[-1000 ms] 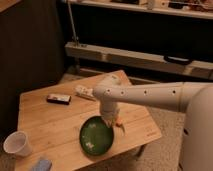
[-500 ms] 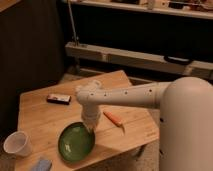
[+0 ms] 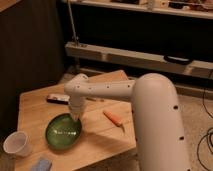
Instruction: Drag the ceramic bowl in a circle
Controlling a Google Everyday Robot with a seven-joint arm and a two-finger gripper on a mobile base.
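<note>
Bowl has slid leftward since the prior frame; I keep the gripper (image 3: 75,116) pinched on the ceramic bowl (image 3: 63,131) rim at its upper right, risking hitting the white cup (image 3: 16,144).

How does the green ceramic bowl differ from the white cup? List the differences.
The ceramic bowl is glossy green, wide and shallow; the white cup is small, narrower and deeper. The bowl sits mid-table with the shut gripper at its far rim; the cup stands alone by the left front corner. Both are round, upright and on the wooden table.
</note>
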